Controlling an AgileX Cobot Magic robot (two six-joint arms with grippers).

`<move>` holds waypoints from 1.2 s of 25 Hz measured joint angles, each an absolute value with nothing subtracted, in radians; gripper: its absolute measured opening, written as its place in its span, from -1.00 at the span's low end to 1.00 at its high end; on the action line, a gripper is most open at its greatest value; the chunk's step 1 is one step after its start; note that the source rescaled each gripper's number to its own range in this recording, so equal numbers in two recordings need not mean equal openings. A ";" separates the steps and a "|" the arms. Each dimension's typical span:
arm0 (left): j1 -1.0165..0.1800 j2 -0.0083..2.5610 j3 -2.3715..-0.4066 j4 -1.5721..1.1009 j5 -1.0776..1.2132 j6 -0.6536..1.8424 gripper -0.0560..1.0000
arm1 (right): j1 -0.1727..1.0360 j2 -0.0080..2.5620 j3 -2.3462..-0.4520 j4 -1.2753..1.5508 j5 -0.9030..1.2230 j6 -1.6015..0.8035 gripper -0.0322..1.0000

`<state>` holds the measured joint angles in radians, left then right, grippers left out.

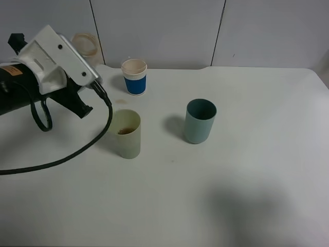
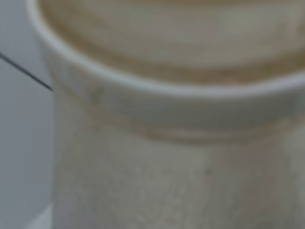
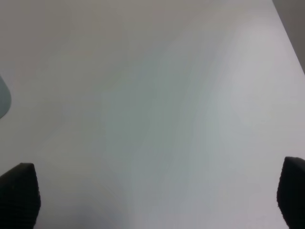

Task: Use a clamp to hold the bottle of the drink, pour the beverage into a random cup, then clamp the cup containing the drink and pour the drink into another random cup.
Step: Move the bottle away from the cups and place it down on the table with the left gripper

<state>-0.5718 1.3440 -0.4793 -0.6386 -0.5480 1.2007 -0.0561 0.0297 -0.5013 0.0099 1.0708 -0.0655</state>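
Observation:
A pale green cup [image 1: 127, 133] stands left of centre with a little brown drink in its bottom. A teal cup [image 1: 200, 121] stands to its right; a sliver of it shows in the right wrist view [image 3: 3, 98]. The cream, brown-stained drink bottle [image 1: 85, 44] is at the back left, right behind my left arm's white wrist mount [image 1: 54, 59]. It fills the left wrist view [image 2: 171, 143] at very close range, and no left fingers show. My right gripper [image 3: 152, 200] is open and empty over bare table, and it is out of the exterior high view.
A blue and white paper cup [image 1: 134, 76] stands at the back, near the left arm. A small brown stain [image 1: 119, 102] lies on the white table [image 1: 247, 185] between it and the green cup. A black cable [image 1: 77, 152] loops across the table's left side.

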 joint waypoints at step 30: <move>-0.012 1.396 -0.324 0.270 -0.631 -0.135 -0.87 | -0.056 0.030 -0.501 0.010 1.071 -0.065 1.00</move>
